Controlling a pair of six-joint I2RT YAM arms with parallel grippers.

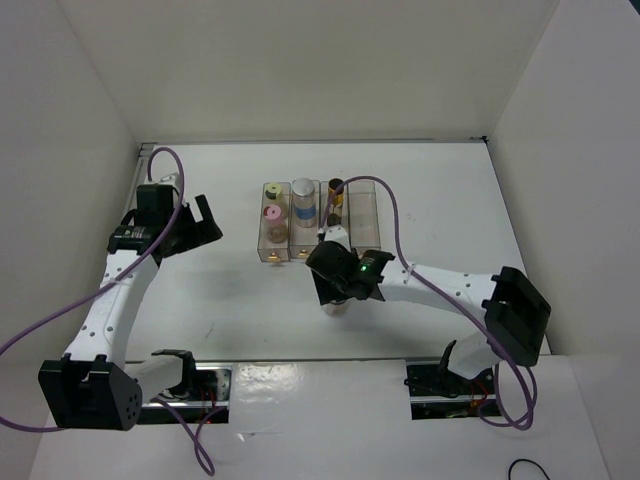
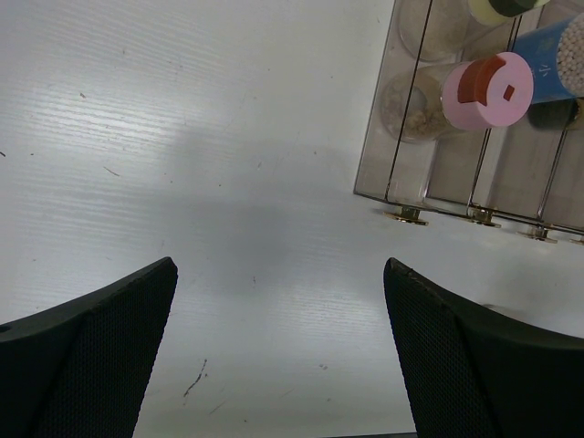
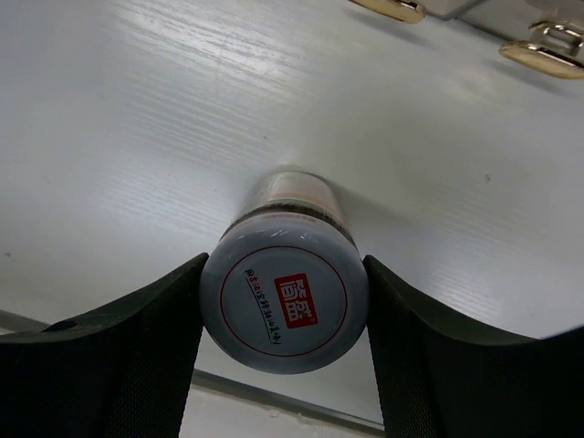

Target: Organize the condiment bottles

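Top view: the bins point(image 1: 362, 212) sit in a row at mid-table, well apart from the table point(image 1: 450, 190) edges and the walls around it. In them stand the yellow-lid jar point(image 1: 272, 189), pink-lid jar point(image 1: 270, 212), blue-label jar point(image 1: 302, 196) and dark bottle point(image 1: 335, 187). The right gripper point(image 1: 340, 282) is just in front of the row's near edge, over the grey-lid jar point(image 1: 334, 304), which stands on bare table outside the bins. The left gripper point(image 1: 197, 228) is off to the left, well apart from the bins, with open table to its right.

Left wrist: the jaws stand wide apart with nothing between them, only bare table below. The bins' near-left corner shows at upper right, with the pink-lid jar point(image 2: 488, 89) in the end compartment and the blue-label jar point(image 2: 552, 59) in the next one along.

Right wrist: the fingers point(image 3: 119, 356) press the lid from either side, so this gripper is clamped on the grey-lid jar point(image 3: 285, 306), which is upright with its base on the table. Beyond it lies open surface up to the bins' gold fittings point(image 3: 388, 7) at the top edge
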